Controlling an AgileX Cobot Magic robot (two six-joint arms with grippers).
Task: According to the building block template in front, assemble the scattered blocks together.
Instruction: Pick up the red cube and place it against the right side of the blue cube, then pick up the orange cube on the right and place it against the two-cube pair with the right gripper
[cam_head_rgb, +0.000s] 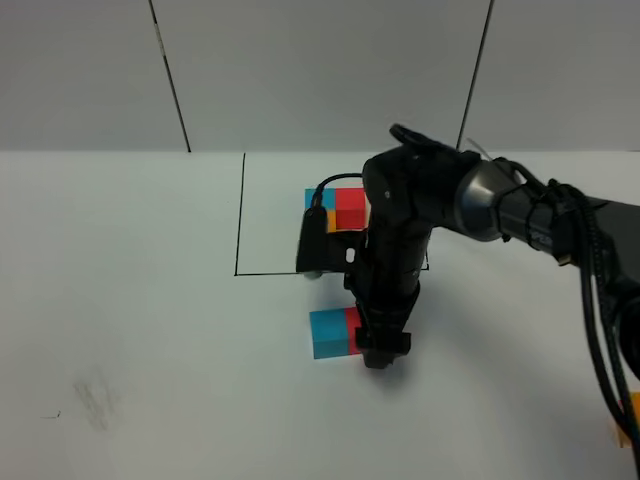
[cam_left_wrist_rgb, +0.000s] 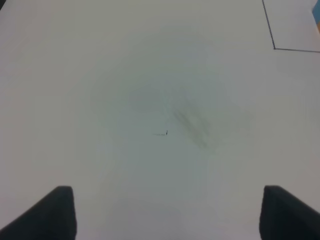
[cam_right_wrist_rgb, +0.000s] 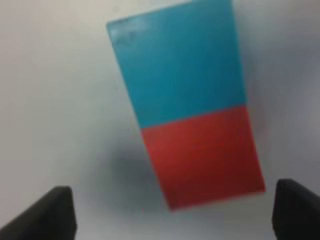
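1. just in front of the black outline (cam_head_rgb: 240, 215), on the white table (cam_head_rgb: 130, 330), the right gripper (cam_right_wrist_rgb: 175, 217) stands at the red end of the scattered blocks (cam_head_rgb: 328, 335). its fingers (cam_right_wrist_rgb: 57, 212) are spread wide and grasp nothing.
2. the blue cube (cam_right_wrist_rgb: 177, 65) and red cube (cam_right_wrist_rgb: 202, 157) lie touching face to face as one short bar. its long axis points away from the fingers, a little tilted, with the red end nearer and the blue end farther. the bar is narrower than the gap between the fingers, and neither finger touches it.
3. from the high camera the bar runs left to right with blue on the left. this matches the blue-red row of the building block template (cam_head_rgb: 350, 208) inside the outline.
4. the template's orange cube (cam_head_rgb: 330, 221) sits against the blue one on the near side. i judge the coming move turns on that same spot beside the loose blue cube, which is bare now.
5. an orange patch (cam_head_rgb: 625, 420) shows at the far right edge of the high view, half cut off. it is probably the third loose cube. it lies well apart from the pair and on the right arm's side, so that arm is nearer to it.
6. the left gripper (cam_left_wrist_rgb: 170, 215) is released too, over bare table, with only a corner of the outline ahead of it.
7. count: three template cubes, the orange one mostly hidden by the arm; two loose cubes joined; one probable orange cube; one outline; two grippers.
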